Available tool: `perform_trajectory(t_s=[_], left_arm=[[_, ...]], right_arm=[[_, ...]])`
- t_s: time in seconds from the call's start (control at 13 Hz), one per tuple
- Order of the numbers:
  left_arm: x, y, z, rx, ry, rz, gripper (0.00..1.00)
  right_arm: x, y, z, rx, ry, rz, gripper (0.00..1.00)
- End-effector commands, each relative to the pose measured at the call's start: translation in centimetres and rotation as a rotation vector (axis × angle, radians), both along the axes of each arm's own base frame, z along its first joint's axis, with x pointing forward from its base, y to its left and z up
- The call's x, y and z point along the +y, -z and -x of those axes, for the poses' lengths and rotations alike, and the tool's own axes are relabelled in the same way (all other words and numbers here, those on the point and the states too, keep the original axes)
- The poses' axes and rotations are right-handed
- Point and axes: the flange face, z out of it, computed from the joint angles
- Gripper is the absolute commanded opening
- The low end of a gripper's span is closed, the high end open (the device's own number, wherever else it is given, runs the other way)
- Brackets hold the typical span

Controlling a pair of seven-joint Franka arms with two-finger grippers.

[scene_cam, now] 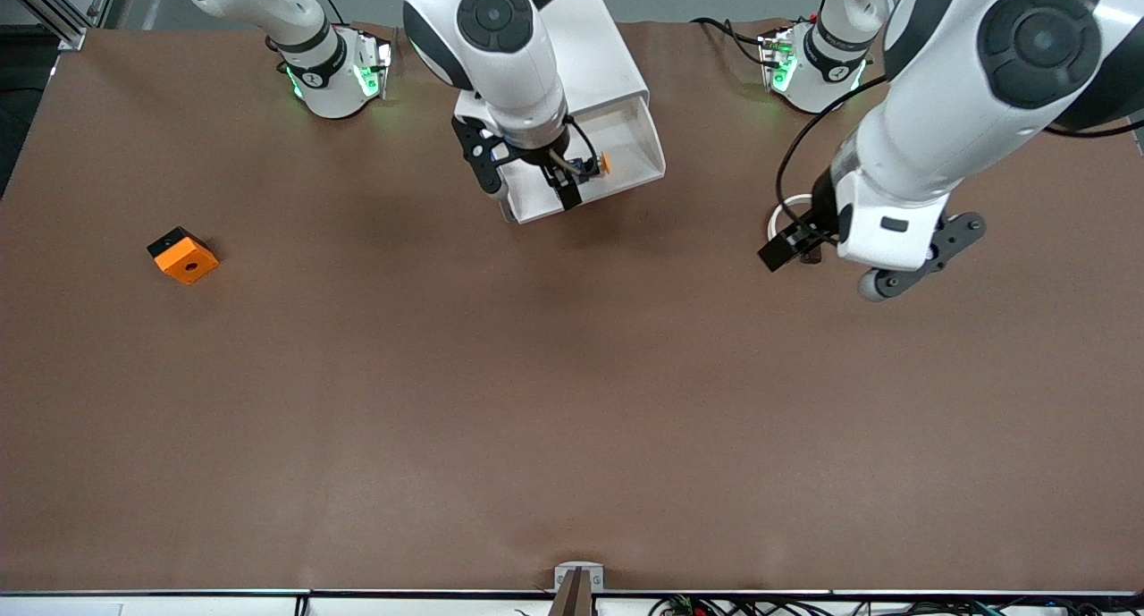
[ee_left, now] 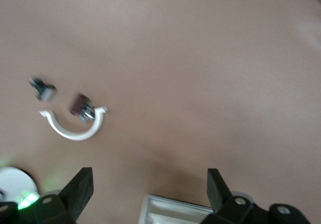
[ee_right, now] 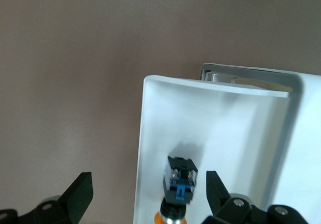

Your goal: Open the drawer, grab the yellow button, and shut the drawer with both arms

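The right tool (scene_cam: pixel 572 180) is hovering wide open over the button (ee_right: pixel 179 189) lying in the pulled-out drawer (scene_cam: pixel 639 151), so it should be straddling it squarely before pinching, while the left tool (scene_cam: pixel 809 245) is moving, wide open too, over the worktop (scene_cam: pixel 572 401).

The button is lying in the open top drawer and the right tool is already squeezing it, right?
Not quite. The button does lie in the open top drawer, but the right tool is open, not squeezing it; the right wrist view shows this.
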Motion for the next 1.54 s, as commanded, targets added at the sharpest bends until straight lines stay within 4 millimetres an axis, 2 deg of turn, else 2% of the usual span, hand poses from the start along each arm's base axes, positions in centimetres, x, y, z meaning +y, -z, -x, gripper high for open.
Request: perform_trajectory(t_s=[0.0,0.08,0.23,0.46,0.62,0.77,1.08,1.23,1.46], left_arm=[[5.0,-2.8,1.0,-0.019,0.088,-0.010,1.00],[7.3,-3.7,1.3,-0.028,0.104,-0.004,1.00],[12.1,-4.8,1.9,-0.036,0.165,0.010,1.00],[15.7,-6.2,4.0,-0.046,0.218,0.017,1.00],[16.8,-6.5,4.8,-0.047,0.265,0.019,1.00],[17.5,-7.0,6.0,-0.049,0.362,-0.047,1.00],[16.7,-6.5,6.2,-0.059,0.392,-0.038,1.00],[14.3,-5.6,6.4,-0.084,0.450,-0.054,1.00],[14.8,-4.2,7.5,-0.088,0.552,-0.054,1.00]], right_arm=[[1.9,1.4,0.9,0.024,0.003,0.007,1.00],[2.9,2.1,1.9,0.031,-0.018,0.015,1.00],[4.0,2.2,3.3,0.034,-0.041,0.017,1.00],[4.5,2.4,4.0,0.050,-0.035,0.006,1.00],[5.0,3.2,4.4,0.057,-0.043,0.017,1.00],[4.6,3.8,3.8,0.062,-0.034,0.024,1.00],[5.0,4.7,3.8,0.065,-0.037,0.030,1.00],[5.0,5.0,3.7,0.067,-0.037,0.030,0.79],[5.3,5.3,3.8,0.060,-0.056,0.029,0.38]])
